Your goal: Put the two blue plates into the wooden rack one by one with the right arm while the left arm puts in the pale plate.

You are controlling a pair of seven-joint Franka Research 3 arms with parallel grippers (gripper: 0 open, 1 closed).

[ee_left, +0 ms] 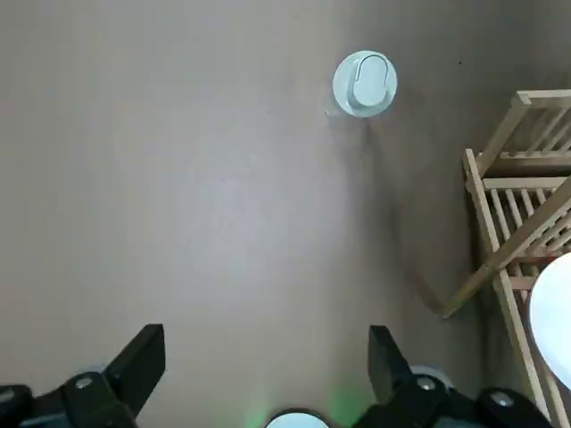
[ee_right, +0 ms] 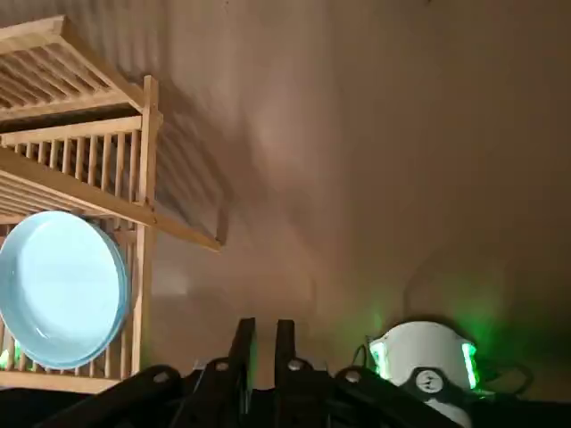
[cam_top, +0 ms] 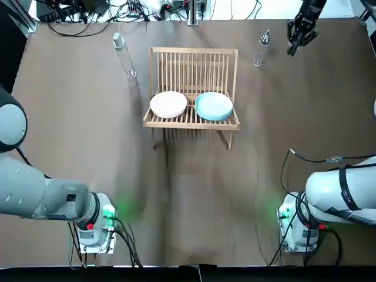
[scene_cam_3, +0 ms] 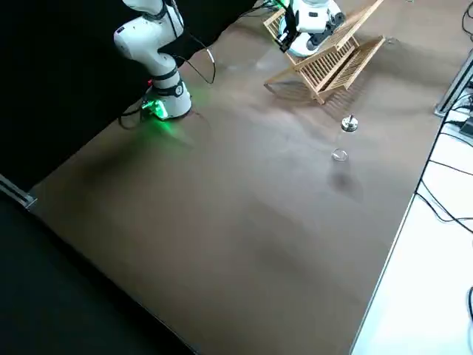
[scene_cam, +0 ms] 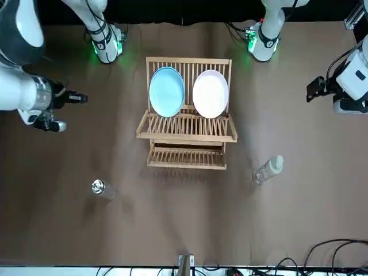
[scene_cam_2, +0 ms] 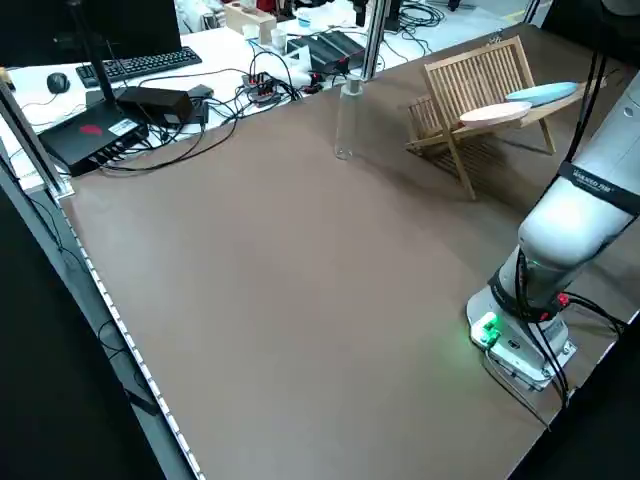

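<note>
I found the wooden rack standing at the middle of the tabletop, with all the plates in it. The pale plate leaned against the slats on the robot's left side of the rack. The blue plates leaned just beside it on the right side, close together, with the rim of one showing behind the other from overhead. The pale plate and the blue ones sat side by side, their edges near each other.

The right claw was narrow, its two fingers almost together with nothing between them. It hung raised over the far right part of the tabletop, well apart from the rack, and its wrist camera looked back at the blue plates.

The left claw was wide and empty. It was held above bare tabletop off the left side of the rack, with the rack's corner at the edge of its camera.

Two clear bottles stood upright beyond the rack, one to its left and one to its right.
</note>
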